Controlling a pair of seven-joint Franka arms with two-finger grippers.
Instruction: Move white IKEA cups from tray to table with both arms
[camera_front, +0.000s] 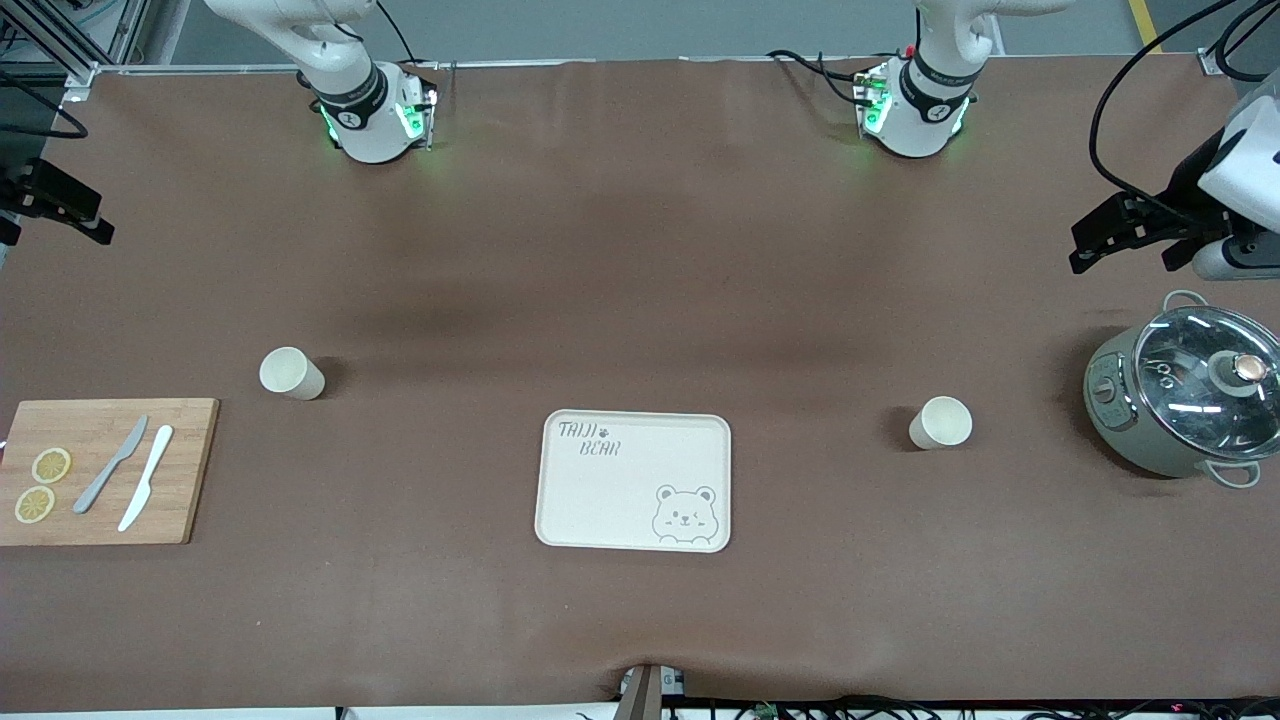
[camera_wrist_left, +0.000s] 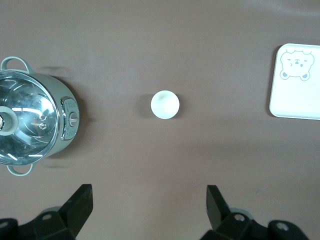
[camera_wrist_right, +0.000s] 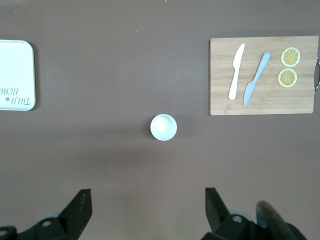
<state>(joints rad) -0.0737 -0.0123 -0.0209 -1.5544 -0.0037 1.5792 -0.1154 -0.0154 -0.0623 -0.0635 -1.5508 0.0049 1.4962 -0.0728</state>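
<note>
Judging from how things lie, both cups are already off the tray (camera_front: 633, 480), so the step in hand is most likely the retreat of the arms, and doing it well means lifting straight away so that no finger brushes a cup. The tray lies empty near the middle of the table's (camera_front: 640, 250) front edge, closest to the camera. One cup (camera_front: 940, 423) stands upright on the table toward the left arm's end, a little farther from the camera than the tray and well apart from it, between the tray and the pot (camera_front: 1185, 397). The other cup (camera_front: 291, 373) stands toward the right arm's end, farther again, near the far corner of the board (camera_front: 105, 470) but not touching it; the board carries two knives (camera_front: 132, 472) and two lemon slices (camera_front: 42, 484). The left gripper (camera_front: 1125, 232) hangs open and empty over the table edge at its own end, above the pot. The right gripper (camera_front: 60, 205) is at the opposite edge, also open with nothing between its fingers. Neither gripper touches a cup, so the task seems complete.
</note>
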